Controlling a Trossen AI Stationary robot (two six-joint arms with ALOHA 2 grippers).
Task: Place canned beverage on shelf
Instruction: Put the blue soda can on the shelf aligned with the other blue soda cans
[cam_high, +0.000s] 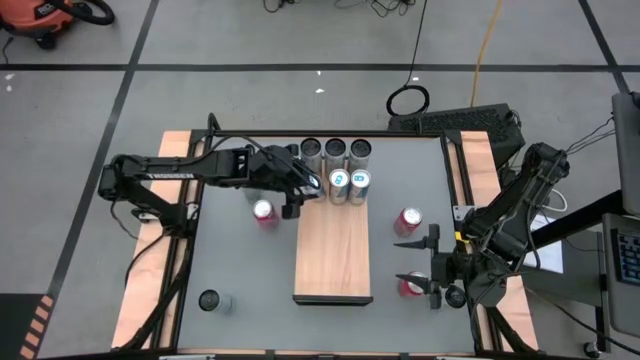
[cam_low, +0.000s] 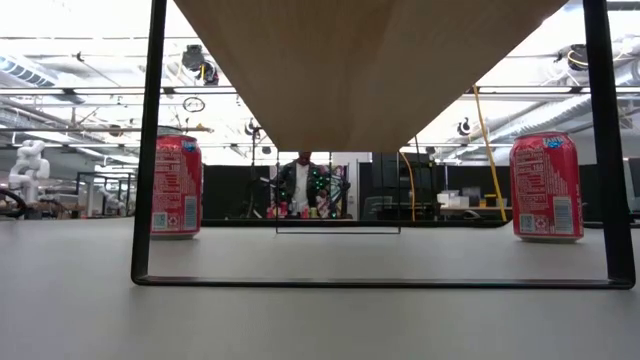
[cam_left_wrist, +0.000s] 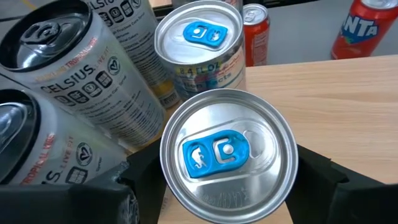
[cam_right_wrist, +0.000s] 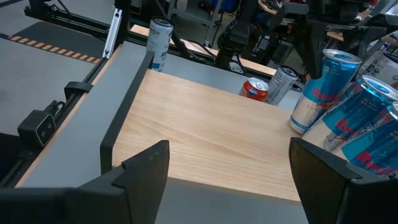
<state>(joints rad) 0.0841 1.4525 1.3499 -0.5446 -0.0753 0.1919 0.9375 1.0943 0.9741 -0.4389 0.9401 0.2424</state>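
Left end effector (cam_high: 300, 190) at the shelf's (cam_high: 333, 250) far end, fingers parted around a blue-tabbed can (cam_left_wrist: 228, 154) standing on the board, right end effector (cam_high: 428, 262) open, empty, beside the shelf.

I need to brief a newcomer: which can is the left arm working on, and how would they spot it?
Find the wood-grain shelf mid-table. At its far end stand three blue-tabbed cans; the left end effector straddles the can on the left. Unlike its neighbours, it sits between dark fingers.
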